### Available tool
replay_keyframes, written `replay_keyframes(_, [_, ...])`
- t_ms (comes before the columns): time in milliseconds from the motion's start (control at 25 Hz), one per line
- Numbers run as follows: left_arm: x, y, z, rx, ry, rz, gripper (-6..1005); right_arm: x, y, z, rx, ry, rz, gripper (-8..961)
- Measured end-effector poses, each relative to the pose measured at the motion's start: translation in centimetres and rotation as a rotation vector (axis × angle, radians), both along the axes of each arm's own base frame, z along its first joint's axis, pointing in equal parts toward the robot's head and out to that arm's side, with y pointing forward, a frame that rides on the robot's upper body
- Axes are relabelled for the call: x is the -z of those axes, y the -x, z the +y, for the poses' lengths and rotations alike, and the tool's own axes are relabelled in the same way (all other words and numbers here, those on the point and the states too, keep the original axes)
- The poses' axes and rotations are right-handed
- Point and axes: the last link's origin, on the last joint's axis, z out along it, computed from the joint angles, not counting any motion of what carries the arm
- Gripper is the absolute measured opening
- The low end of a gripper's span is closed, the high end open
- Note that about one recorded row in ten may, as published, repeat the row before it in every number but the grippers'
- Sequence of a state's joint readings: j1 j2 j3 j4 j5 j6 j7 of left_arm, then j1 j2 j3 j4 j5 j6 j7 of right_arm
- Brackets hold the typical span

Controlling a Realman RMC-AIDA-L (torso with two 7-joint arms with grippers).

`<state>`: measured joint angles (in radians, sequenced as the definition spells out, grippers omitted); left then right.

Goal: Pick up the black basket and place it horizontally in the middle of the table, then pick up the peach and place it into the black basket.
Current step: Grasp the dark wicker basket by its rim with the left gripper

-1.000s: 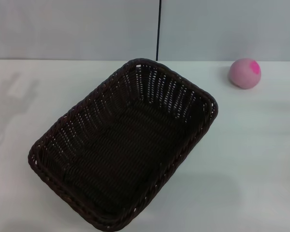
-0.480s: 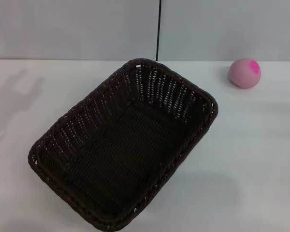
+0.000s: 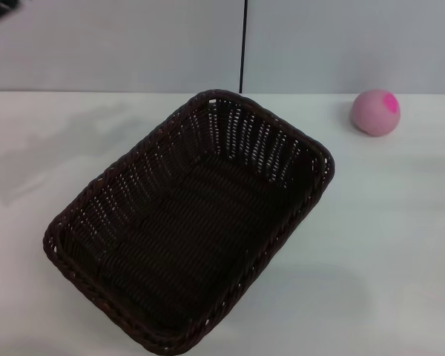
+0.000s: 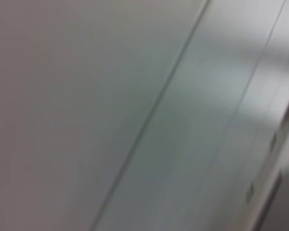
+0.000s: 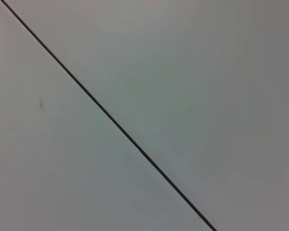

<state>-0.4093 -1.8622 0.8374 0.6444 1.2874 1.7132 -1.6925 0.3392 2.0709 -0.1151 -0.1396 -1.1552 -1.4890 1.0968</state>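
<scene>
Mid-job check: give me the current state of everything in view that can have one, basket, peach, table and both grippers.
black basket: upright on the table, turned diagonally, empty, not gripped.
peach: resting on the table at the far right, apart from the basket, not gripped.
table: carrying the basket and the peach.
left gripper: only a dark sliver of the left arm at the head view's top-left corner; fingers unseen.
right gripper: not in view.

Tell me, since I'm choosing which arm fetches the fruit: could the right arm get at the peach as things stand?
Probably yes. The peach sits alone on the table, right of the black basket and apart from it, with nothing over it. The right hand itself is out of view.
</scene>
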Motion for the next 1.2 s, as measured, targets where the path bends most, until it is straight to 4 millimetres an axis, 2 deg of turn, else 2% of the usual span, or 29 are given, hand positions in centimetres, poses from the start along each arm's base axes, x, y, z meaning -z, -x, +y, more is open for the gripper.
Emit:
replay_keyframes(40, [0.2,-0.4,0.5,-0.007,0.051,0.048,513,0.0,-0.1,-0.1,0.003,0.000,0.000,567])
replay_keyframes(200, [1.3,-1.6,2.2,-0.069,0.190,0.237,537,0.1,-0.3,-0.3,0.014,0.002,0.005,566])
replay_keyframes(400, [3.2,-2.9,3.3,-0.093,0.250,0.363,567,0.2,-0.7,-0.6,0.032,0.004,0.010,566])
replay_keyframes(520, [3.6,-3.3,3.9,-0.121,0.258,0.415,585,0.2,-0.9,-0.7,0.046,0.004,0.014,566])
replay_keyframes(720, [3.5,-3.5,4.7,-0.183,0.283,0.495,804,0.2,-1.4,-1.3,0.072,-0.002,0.021,566])
replay_keyframes(840, [3.6,-3.5,4.7,-0.193,0.293,0.512,799,0.1,-1.5,-1.4,0.076,-0.006,0.023,566])
replay_keyframes(880, [4.1,-3.5,4.9,-0.219,0.333,0.573,797,0.0,-1.6,-1.4,0.078,-0.009,0.024,567])
replay_keyframes(1200, [4.8,-3.6,4.9,-0.256,0.384,0.703,784,0.0,-2.0,-1.4,0.104,-0.011,0.032,567])
